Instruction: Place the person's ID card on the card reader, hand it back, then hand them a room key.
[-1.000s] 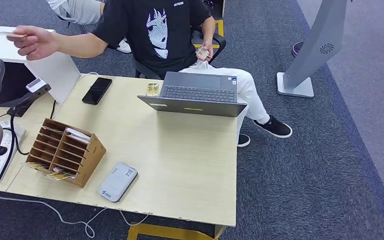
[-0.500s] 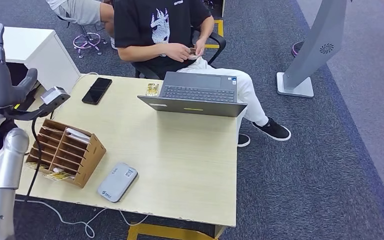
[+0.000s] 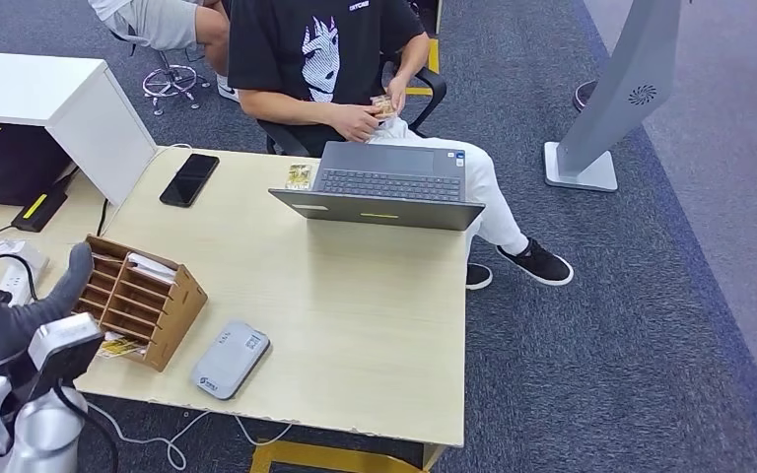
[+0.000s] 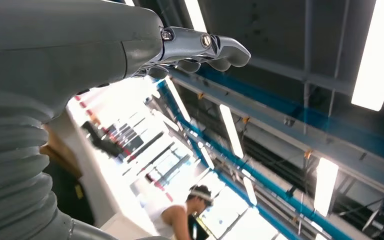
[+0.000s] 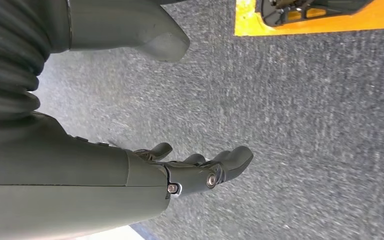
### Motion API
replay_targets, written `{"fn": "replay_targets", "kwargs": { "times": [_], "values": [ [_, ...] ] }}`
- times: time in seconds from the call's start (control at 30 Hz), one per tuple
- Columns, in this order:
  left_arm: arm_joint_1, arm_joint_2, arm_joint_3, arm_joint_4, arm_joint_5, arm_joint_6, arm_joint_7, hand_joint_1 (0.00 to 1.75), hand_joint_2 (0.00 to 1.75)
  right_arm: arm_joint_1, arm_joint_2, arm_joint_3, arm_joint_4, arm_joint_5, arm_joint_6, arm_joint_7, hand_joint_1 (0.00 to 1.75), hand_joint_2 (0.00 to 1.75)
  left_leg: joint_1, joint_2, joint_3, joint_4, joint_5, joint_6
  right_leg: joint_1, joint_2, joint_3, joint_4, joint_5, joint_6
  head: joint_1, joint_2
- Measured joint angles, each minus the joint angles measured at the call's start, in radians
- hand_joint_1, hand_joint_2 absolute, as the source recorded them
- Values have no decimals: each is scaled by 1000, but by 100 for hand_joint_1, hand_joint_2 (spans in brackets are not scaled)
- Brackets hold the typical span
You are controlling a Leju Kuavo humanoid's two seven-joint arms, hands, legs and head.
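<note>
Left hand [image 3: 5, 320] and right hand [image 5: 145, 150], fingers apart, empty.

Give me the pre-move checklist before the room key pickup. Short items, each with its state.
1. Left hand free: ok, it holds nothing, beside the cardboard organizer.
2. Right hand free: ok, it hangs over carpet with nothing in it.
3. Card reader top bare: ok, no card on it.
4. ID card returned: cannot tell; the person's hands hold something small.
5. Room key available: cannot tell; a white item sits in an organizer slot.
</note>
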Motion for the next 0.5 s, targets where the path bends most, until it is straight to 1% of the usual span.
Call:
{"fn": "replay_targets", "kwargs": {
  "times": [0.1, 0.2, 0.33, 0.4, 0.5],
  "values": [
    [116, -12, -3, -70, 27, -1, -5, 0, 175, 4, 2, -11, 0, -7, 0, 0, 0, 175, 0, -3, -1, 0, 0, 0, 0, -3, 0, 0, -2, 1, 0, 0],
    [217, -27, -3, -116, 55, -12, 15, 0, 175, 5, 6, -24, -1, -20, 0, 0, 0, 175, 0, -3, -1, 0, -1, 1, 0, -3, 1, 0, -2, 1, 0, 0],
    [349, -66, 1, -139, 108, -79, 48, 0, 175, 11, 12, -46, -4, -34, 0, 2, 0, 175, 0, -3, -1, 0, -1, 1, 0, -4, 1, 0, -2, 1, 0, 0],
    [390, -89, 9, -139, 125, -114, 56, 0, 175, 12, 15, -55, -6, -38, -1, 5, 0, 175, 0, -4, -1, 0, -1, 1, 0, -5, 2, 0, -2, 2, 0, 0],
    [424, -132, 42, -139, 137, -186, 82, 0, 175, 13, 19, -66, -9, -41, -5, 10, 0, 175, 0, -5, -1, 0, -1, 2, 0, -6, 2, 0, -2, 2, 0, 0]
  ]
}}
